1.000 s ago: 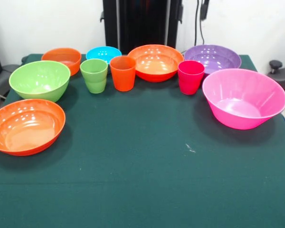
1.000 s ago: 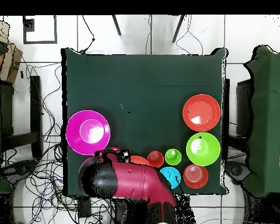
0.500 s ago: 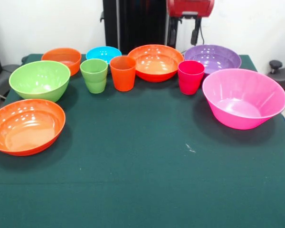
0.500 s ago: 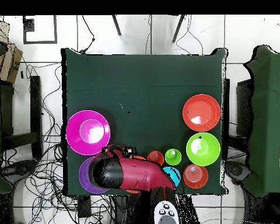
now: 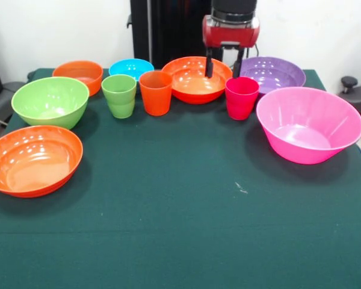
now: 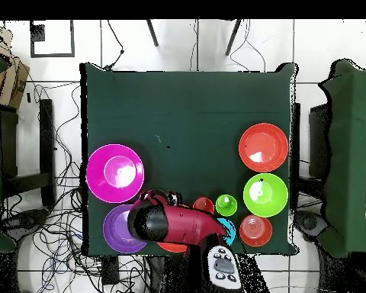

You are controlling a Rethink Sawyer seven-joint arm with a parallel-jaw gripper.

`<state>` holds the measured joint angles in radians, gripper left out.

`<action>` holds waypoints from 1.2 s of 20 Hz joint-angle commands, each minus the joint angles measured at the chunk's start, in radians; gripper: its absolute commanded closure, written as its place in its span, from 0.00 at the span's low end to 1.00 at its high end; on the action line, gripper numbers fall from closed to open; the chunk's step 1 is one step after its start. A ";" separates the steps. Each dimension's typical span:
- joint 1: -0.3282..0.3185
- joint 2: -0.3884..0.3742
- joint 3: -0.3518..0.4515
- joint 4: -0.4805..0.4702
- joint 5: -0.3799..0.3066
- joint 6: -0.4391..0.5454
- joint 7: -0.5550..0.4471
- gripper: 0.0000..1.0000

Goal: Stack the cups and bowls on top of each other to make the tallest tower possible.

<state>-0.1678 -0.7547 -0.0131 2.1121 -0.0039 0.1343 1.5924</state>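
My gripper [image 5: 223, 68] is open and empty. It hangs above the right rim of the far wide orange bowl [image 5: 192, 78], just behind the magenta-red cup [image 5: 241, 97]. The orange cup [image 5: 156, 91] and light green cup [image 5: 119, 95] stand left of it. The purple bowl [image 5: 271, 73] and large pink bowl [image 5: 307, 123] are at the right. The small blue bowl [image 5: 131, 67], small orange bowl [image 5: 79, 74], green bowl [image 5: 50, 101] and near wide orange bowl [image 5: 33, 159] are at the left. In the overhead view the arm [image 6: 174, 223] hides the magenta-red cup and most of the far orange bowl.
The dark green table [image 5: 186, 229] stretches toward the camera in front of the row of cups. The black pedestal [image 5: 168, 30] stands behind the bowls. In the overhead view cables and chairs surround the table [image 6: 194, 107].
The arm has swung in from the purple bowl's side and come down. The gripper now hangs lower, over the far orange bowl's rim beside the magenta-red cup. No cup or bowl moved.
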 commanded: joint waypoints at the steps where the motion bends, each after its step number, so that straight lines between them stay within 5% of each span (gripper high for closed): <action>1: -0.044 0.067 0.086 -0.027 -0.069 -0.063 0.100 0.00; 6: -0.077 0.017 0.088 0.010 -0.095 -0.037 0.087 0.00; 24: -0.044 -0.044 0.076 0.059 -0.090 -0.019 0.135 0.00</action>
<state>-0.2294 -0.7738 -0.0065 2.1370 -0.0591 0.1197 1.5924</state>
